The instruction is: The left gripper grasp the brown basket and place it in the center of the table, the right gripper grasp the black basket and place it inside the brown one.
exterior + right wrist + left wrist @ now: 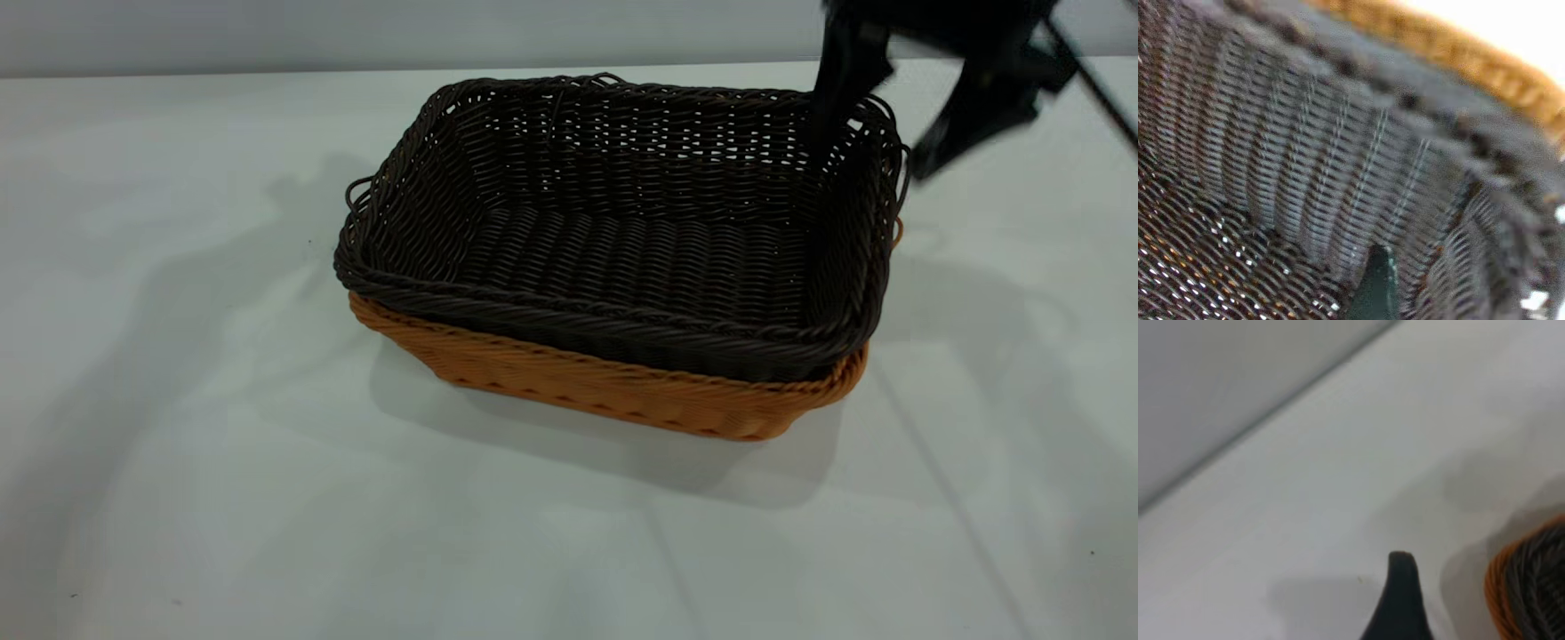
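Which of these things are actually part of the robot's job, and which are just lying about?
Part of the job:
black basket, nested inside the brown basket
right gripper, straddling the black basket's far right rim
left gripper, off to the side
table

Just lying about:
nothing else in view

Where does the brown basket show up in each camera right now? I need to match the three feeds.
Exterior view: the brown basket sits mid-table, only its rim and lower wall showing under the black basket nested in it.
Left wrist view: a sliver of its orange rim at the picture's edge.
Right wrist view: its orange rim beyond the dark weave.
Shared landmark: the orange rim hugging the black basket's rim.
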